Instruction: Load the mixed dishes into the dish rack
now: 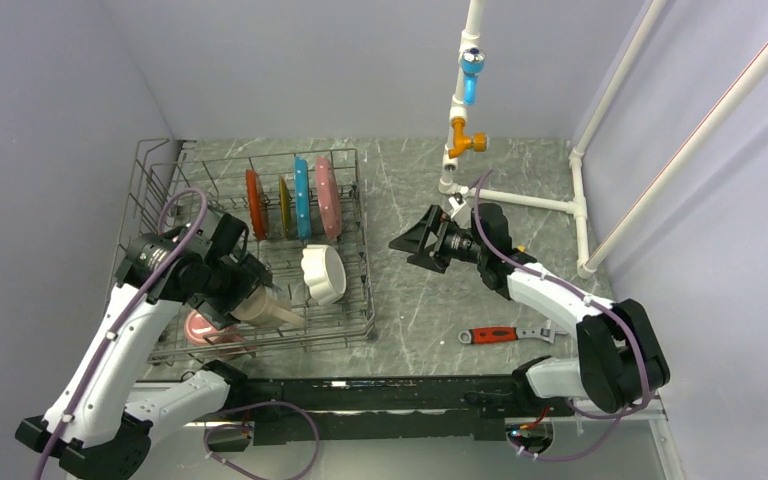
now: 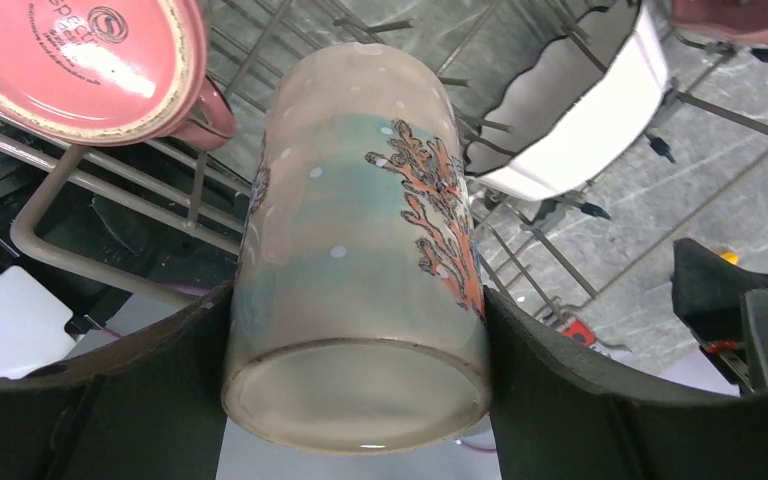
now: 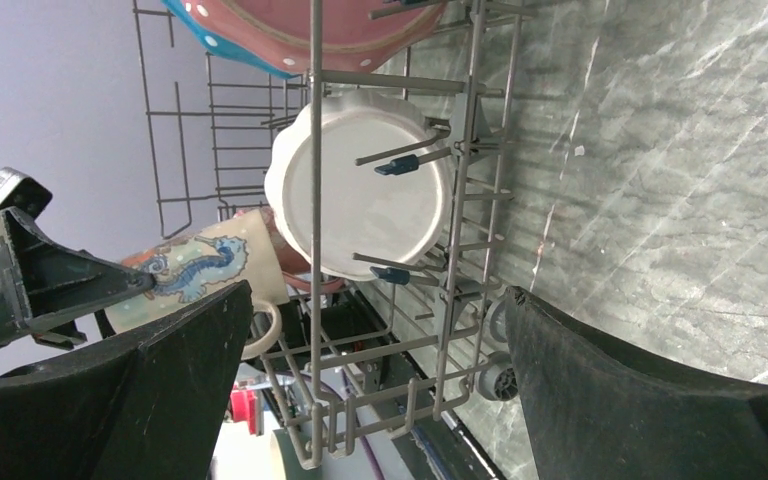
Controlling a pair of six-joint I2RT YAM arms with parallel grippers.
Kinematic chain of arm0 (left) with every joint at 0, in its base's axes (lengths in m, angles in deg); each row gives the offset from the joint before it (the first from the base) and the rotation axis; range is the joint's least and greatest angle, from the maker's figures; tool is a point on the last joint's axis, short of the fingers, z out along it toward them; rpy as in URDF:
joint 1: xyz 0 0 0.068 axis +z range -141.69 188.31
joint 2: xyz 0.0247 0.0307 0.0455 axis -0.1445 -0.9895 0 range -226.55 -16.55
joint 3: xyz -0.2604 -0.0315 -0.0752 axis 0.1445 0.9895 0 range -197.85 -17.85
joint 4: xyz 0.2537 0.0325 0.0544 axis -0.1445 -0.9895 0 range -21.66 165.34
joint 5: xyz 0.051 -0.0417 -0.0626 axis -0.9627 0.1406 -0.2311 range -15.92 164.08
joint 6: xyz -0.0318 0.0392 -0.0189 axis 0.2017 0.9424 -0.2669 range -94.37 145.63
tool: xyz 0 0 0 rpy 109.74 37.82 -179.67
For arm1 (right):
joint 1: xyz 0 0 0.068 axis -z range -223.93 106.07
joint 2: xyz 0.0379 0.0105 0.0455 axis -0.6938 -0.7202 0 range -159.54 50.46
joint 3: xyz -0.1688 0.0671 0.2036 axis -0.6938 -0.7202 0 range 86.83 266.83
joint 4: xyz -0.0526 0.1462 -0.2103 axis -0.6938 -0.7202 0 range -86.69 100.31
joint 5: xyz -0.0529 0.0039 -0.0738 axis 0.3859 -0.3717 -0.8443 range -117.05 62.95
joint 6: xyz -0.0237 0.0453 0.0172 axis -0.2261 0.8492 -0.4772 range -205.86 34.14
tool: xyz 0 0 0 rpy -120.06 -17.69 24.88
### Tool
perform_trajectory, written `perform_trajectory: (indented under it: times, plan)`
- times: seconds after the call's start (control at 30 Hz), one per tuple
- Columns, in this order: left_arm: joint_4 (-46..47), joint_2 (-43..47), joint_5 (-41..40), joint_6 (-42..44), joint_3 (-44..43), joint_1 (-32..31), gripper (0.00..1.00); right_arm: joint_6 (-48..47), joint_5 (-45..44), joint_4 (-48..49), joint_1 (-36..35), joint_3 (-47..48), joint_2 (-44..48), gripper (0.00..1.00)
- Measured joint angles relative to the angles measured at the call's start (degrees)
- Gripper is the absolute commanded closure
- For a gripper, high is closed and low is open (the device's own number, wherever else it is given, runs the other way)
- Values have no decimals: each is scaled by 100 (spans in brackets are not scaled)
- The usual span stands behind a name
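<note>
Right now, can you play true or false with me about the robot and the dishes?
1. The left gripper is holding the cream cup. True.
2. The right gripper is holding a plate. False: it is open and empty, over the table beside the dish rack.
3. The white scalloped bowl sits on the table outside the rack. False: it is inside the dish rack.
4. The red-handled wrench lies on the table, outside the rack. True.
5. The blue plate lies flat on the table. False: it stands on edge in the dish rack.
</note>
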Motion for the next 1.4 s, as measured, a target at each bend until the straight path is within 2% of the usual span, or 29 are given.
perform_trajectory:
  times: [0.6, 1.13, 1.4]
  plan:
    - [31, -238, 105, -151, 616, 402, 100, 83, 131, 160, 31, -74, -286, 3]
    - [1110, -337, 529, -26, 1698, 925, 100, 96, 151, 190, 44, -81, -367, 3]
    - [1202, -597, 551, 144, 1864, 973, 98, 94, 151, 186, 90, -81, -367, 3]
